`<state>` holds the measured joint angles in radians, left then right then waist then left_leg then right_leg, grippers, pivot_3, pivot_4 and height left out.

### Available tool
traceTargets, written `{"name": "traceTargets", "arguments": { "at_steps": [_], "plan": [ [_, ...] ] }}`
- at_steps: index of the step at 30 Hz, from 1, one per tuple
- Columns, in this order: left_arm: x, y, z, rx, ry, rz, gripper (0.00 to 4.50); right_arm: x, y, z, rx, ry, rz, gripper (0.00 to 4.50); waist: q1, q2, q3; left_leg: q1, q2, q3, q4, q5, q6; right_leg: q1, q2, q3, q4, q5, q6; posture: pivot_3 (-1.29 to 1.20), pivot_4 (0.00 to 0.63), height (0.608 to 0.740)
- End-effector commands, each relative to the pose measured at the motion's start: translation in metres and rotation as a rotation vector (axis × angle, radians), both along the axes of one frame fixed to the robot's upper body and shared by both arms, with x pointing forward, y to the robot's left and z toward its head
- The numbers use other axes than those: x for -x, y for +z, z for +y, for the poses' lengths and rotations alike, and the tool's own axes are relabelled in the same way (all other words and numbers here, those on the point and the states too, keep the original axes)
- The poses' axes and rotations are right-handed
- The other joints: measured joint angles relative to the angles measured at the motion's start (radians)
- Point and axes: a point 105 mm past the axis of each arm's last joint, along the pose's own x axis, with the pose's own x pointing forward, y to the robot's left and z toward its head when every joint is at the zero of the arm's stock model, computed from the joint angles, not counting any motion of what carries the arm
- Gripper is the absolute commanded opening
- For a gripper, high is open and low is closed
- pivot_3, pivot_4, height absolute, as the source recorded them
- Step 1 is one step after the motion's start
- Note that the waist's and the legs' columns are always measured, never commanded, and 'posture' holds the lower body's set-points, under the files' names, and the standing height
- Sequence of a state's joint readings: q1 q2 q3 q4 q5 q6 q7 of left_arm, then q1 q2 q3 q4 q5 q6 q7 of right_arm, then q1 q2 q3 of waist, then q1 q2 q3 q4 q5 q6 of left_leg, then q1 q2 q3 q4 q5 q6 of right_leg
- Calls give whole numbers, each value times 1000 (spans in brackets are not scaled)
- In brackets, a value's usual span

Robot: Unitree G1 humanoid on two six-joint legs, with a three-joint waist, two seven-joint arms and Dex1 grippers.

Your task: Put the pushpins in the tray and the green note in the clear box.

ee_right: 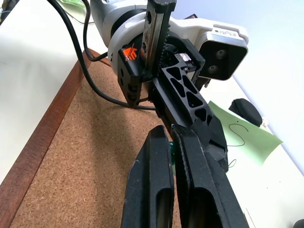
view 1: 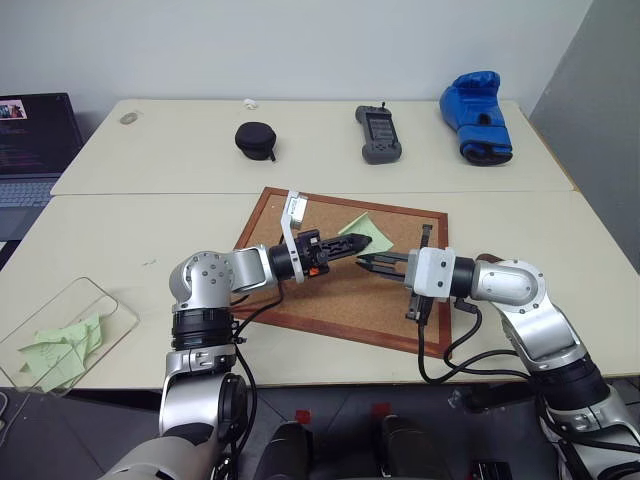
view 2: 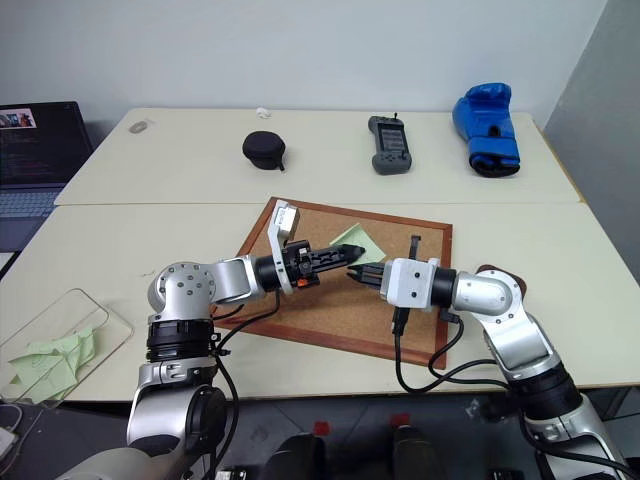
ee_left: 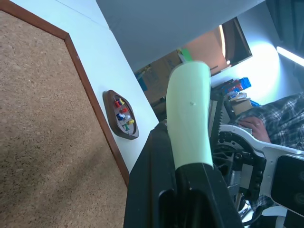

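Pale-green paper, the green note [ee_left: 191, 114], is clamped between the closed fingers of the left gripper [view 1: 352, 246] above the corkboard [view 1: 300, 295]. The clear box [view 1: 62, 325] lies well off to the robot's left, nearer the left arm. The right gripper [view 1: 368, 263] is closed, apparently pinching 1 teal pushpin [ee_right: 172, 147].

Pale green note [view 1: 366, 235] held above the corkboard [view 1: 330, 300]; clear box [view 1: 110, 305] holds crumpled notes.

text: none readable | green note [ee_right: 247, 135]: hand-drawn squiggle, not legible | laptop screen [view 1: 35, 120]: lines too small to read
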<state>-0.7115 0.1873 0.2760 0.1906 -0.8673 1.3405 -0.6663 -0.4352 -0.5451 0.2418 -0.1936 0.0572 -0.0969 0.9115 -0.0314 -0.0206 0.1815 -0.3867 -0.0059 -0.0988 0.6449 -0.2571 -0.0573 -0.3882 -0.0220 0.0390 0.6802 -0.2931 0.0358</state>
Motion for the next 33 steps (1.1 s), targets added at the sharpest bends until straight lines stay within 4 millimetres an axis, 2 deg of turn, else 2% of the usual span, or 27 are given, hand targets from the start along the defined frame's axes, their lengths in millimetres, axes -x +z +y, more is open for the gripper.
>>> {"name": "traceTargets", "arguments": {
  "at_steps": [1,12,26,28,31,33],
  "plan": [
    [0,10,-4,-1,-13,-48,36,4,13,6,-29,21,-25,0,0,0,0,0,0,0,0,0,0,0,0,0,0,0,0,0,150,740],
    [-1,4,-3,-30,-13,-63,36,14,24,11,-136,41,165,0,0,0,0,0,0,0,0,0,0,0,0,0,0,0,0,0,150,740],
    [4,3,-3,-67,-36,-102,36,3,33,-3,-228,-67,270,0,0,0,0,0,0,0,0,0,0,0,0,0,0,0,0,0,150,740],
    [5,2,-2,-92,-39,-128,36,-1,34,-13,-254,-120,290,0,0,0,0,0,0,0,0,0,0,0,0,0,0,0,0,0,150,740],
    [6,3,-3,-157,-39,-224,36,-8,32,-47,-322,-280,350,0,2,0,0,0,0,-1,0,0,0,0,0,0,0,0,0,0,150,740],
    [7,8,-9,-225,-31,-355,36,-7,21,-71,-324,-398,387,0,7,0,0,-1,0,-1,-1,0,0,0,0,0,0,0,0,0,150,740]
  ]
}}
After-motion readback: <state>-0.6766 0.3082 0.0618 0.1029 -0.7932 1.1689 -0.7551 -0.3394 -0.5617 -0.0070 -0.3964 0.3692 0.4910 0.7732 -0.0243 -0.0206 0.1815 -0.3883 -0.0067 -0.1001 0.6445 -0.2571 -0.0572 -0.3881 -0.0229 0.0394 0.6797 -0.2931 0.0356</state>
